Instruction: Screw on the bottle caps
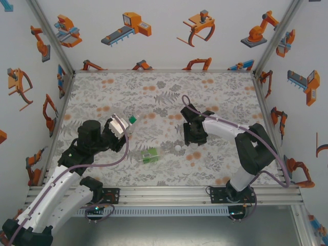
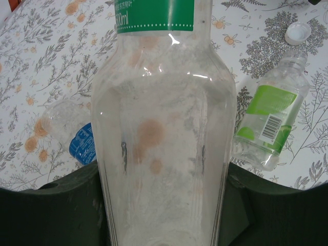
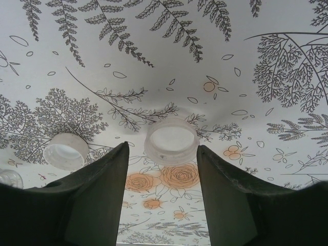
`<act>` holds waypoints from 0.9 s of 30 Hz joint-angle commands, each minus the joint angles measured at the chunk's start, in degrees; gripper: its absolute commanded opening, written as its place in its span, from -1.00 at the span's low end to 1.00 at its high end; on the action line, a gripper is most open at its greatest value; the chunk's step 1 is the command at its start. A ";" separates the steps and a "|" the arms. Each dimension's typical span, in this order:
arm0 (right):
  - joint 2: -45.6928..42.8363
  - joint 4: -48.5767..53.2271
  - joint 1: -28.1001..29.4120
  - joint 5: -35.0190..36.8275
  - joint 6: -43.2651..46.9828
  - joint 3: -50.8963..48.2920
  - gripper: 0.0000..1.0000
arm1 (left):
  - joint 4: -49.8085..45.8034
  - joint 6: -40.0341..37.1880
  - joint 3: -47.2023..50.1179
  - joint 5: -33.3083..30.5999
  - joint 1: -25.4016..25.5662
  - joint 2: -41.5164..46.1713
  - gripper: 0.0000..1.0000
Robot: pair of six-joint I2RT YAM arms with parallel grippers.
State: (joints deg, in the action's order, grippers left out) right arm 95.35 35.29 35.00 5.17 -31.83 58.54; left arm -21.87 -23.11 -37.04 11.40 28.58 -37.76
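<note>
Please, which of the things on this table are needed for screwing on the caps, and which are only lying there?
For the job:
- tall clear bottle
- lime-labelled bottle
- blue-labelled bottle
- white cap
- second white cap, to its left

Only background:
- floral table cover
- printed walls with robot pictures

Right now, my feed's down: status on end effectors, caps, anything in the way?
Left end effector shut on tall clear bottle. Right end effector open around a white cap. Second cap close beside it.
</note>
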 commanded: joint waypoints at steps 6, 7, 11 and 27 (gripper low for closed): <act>-0.68 0.66 -0.29 0.37 0.33 -0.20 0.04 | 1.39 0.92 -0.49 0.17 0.34 0.13 -0.97; -0.77 0.83 -0.29 0.37 0.36 0.01 0.04 | 1.32 0.93 -0.49 0.19 0.34 0.14 -0.97; -1.44 1.01 -0.28 0.52 0.34 0.43 0.04 | 1.43 0.97 -0.49 0.28 0.33 -0.01 -0.97; -2.10 1.18 -0.28 0.29 0.26 0.46 0.00 | 1.40 1.08 -0.54 0.34 0.33 -0.13 -0.97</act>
State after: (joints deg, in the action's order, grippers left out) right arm 95.11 35.33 35.00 5.17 -31.83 58.54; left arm -21.85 -23.09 -37.04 11.42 28.58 -37.91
